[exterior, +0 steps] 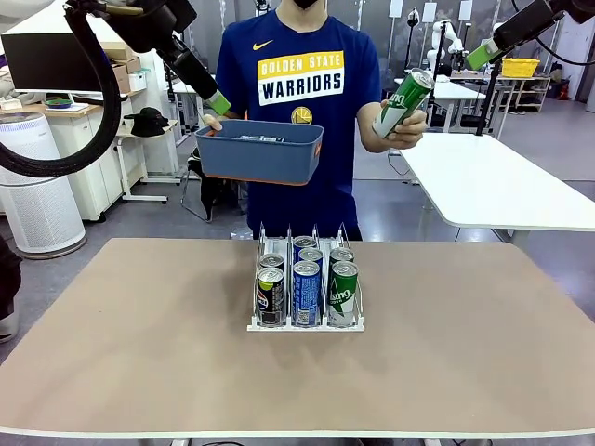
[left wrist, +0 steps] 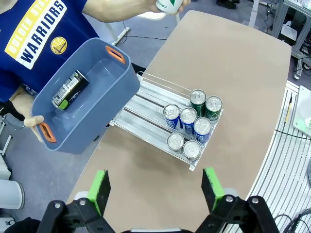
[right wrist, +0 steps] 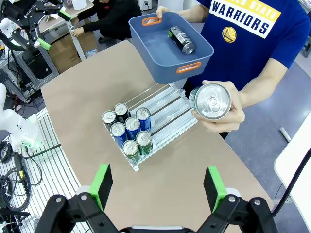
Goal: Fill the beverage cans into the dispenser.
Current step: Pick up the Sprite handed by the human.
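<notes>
My left pincer [left wrist: 156, 187] and right pincer [right wrist: 158, 187] both hang wide and empty, high above the dispenser [left wrist: 146, 114]. It stands on the table [left wrist: 233, 73] with seven cans [left wrist: 188, 116] crowded at its near end and the far stretch of its lanes bare. Beyond the dispenser a person [exterior: 302, 56] holds up a green can [right wrist: 211, 101] and a blue bin [left wrist: 97, 121] with a black can [left wrist: 70, 90] lying inside. I judge the green can is mine to take with the right pincer. I should close around its body, clear of the person's grip, then set it upright in the dispenser's bare stretch behind the green ones.
</notes>
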You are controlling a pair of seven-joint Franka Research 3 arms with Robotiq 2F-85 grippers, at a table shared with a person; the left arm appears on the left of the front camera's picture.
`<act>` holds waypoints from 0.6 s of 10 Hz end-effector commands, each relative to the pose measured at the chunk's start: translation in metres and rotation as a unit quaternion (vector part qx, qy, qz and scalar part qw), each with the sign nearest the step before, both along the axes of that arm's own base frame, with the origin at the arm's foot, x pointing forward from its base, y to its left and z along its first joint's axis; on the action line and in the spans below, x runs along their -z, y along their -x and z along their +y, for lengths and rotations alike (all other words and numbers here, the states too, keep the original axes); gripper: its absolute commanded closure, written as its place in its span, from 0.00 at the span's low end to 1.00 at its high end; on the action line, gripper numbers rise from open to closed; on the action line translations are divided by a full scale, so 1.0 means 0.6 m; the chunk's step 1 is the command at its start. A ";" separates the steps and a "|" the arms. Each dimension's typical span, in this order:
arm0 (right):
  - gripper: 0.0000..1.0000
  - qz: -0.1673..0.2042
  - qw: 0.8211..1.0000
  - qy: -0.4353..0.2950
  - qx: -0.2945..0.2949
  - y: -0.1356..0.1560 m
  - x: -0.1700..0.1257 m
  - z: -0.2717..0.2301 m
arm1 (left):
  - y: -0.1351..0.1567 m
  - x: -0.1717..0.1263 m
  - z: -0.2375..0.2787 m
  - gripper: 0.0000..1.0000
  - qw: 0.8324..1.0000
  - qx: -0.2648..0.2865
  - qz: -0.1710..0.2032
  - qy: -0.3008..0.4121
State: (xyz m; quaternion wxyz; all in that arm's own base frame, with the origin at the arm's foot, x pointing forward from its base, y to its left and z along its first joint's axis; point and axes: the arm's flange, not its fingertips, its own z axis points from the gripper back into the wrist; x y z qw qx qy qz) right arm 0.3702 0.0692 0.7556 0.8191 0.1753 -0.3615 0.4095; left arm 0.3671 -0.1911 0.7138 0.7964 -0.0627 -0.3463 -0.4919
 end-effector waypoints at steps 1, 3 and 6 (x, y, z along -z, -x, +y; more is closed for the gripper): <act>0.00 0.001 1.000 0.000 -0.001 0.000 0.002 0.000 | 0.000 -0.001 0.000 0.00 1.000 -0.001 -0.001 0.000; 0.00 0.001 1.000 0.000 -0.001 0.000 0.002 0.000 | 0.000 -0.001 0.000 0.00 1.000 -0.001 -0.001 0.000; 0.00 0.001 1.000 0.000 -0.001 0.000 0.002 0.000 | 0.000 -0.001 0.000 0.00 1.000 -0.001 -0.001 0.000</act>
